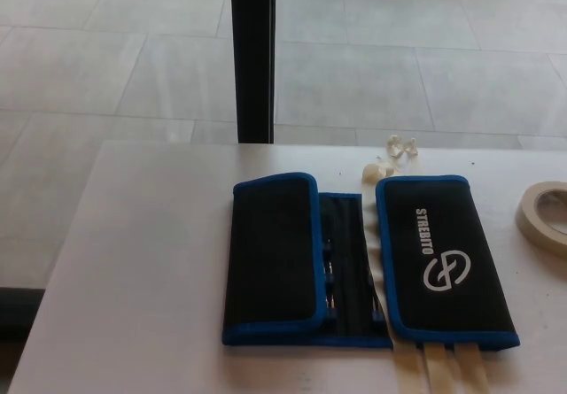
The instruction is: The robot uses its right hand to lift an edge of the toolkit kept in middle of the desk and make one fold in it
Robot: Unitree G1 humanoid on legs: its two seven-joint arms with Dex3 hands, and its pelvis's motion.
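While neither hand is in view, one toolkit (368, 261) lies mid-desk (142, 270) — black fabric, blue-piped edges, two rounded flaps folded in over a ribbed centre, the right one printed with a white logo. One tape roll (545, 214) — cream, ring-shaped — sits at the desk's right edge.

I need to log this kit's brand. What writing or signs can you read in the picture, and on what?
"STREBITO": white letters running lengthwise on the right panel of the toolkit.
A round white logo below that word; it holds no readable letters.
Tape roll: no print visible.
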